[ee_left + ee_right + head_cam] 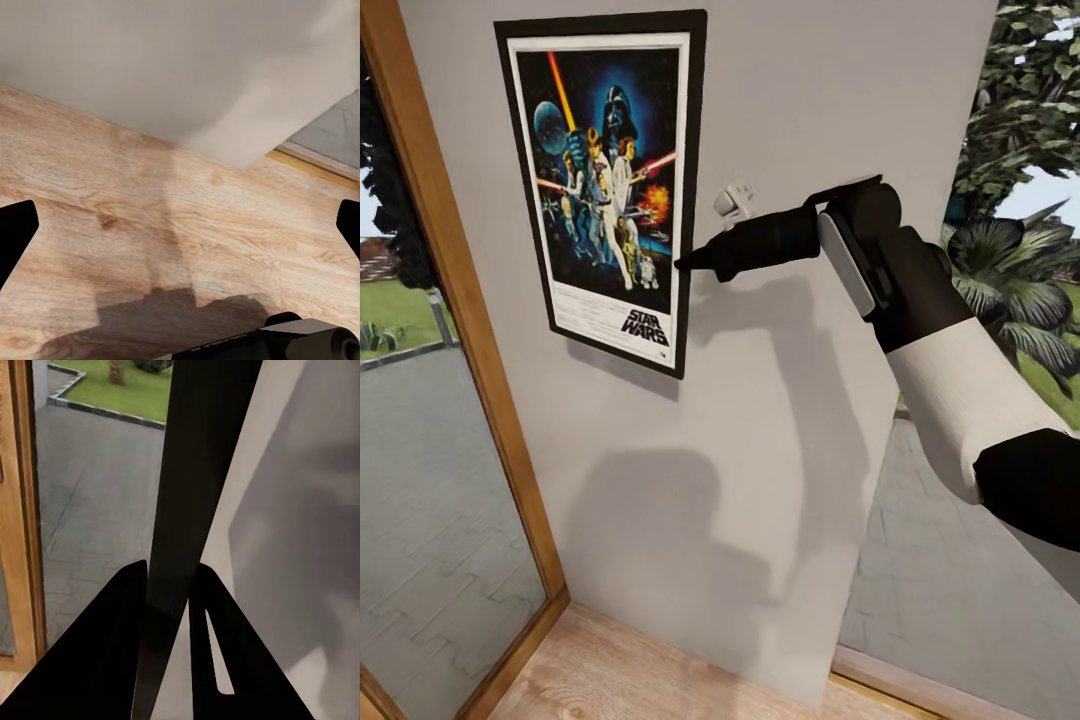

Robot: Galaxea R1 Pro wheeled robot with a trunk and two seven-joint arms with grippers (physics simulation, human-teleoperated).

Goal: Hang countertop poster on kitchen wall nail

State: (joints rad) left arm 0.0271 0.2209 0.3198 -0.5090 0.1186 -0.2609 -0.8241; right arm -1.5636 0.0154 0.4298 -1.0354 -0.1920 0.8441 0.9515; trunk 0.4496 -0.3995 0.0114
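In front of the wall (pixel 780 420): poster (pixel 605 180) not yet hung, right gripper (pixel 690 262) at its 3 o'clock edge, jaws clamping it; hanging it on a nail and release remain. Left jaws released.

A pale grey wall (pixel 780 420) stands between two tall windows; the left window (pixel 430 480) has a wooden frame (pixel 470 330). Outside lie grey paving, grass and leafy plants (pixel 1020 250). The floor (pixel 150 225) is light wood planking, crossed by soft shadows.
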